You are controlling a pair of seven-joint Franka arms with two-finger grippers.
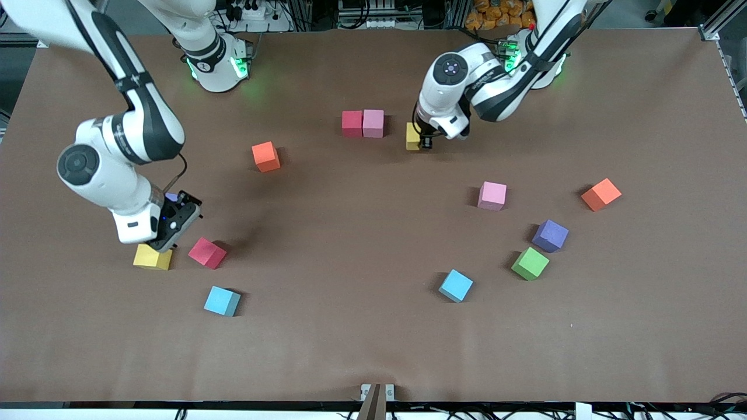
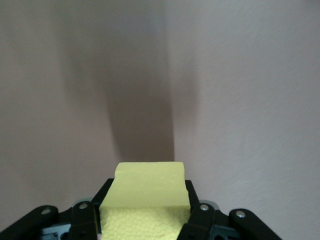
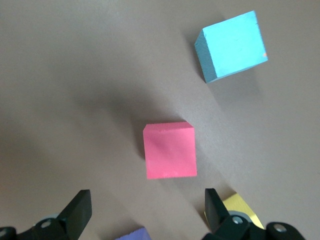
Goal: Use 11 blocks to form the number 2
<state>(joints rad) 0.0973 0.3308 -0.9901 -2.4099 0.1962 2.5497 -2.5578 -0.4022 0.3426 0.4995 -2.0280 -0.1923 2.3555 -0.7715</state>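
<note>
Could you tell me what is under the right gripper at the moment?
The open right gripper hangs above a red block. Beside it, a yellow block and a purple block are partly covered by the gripper.

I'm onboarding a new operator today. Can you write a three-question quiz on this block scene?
1. True or false: the left gripper is shut on a yellow block.
2. What does the open right gripper hang over? A) green block B) red block C) orange cube
3. Which two colours sit touching, farthest from the front camera?

Key: 1 true. 2 B, the red block. 3 red and pink.
</note>
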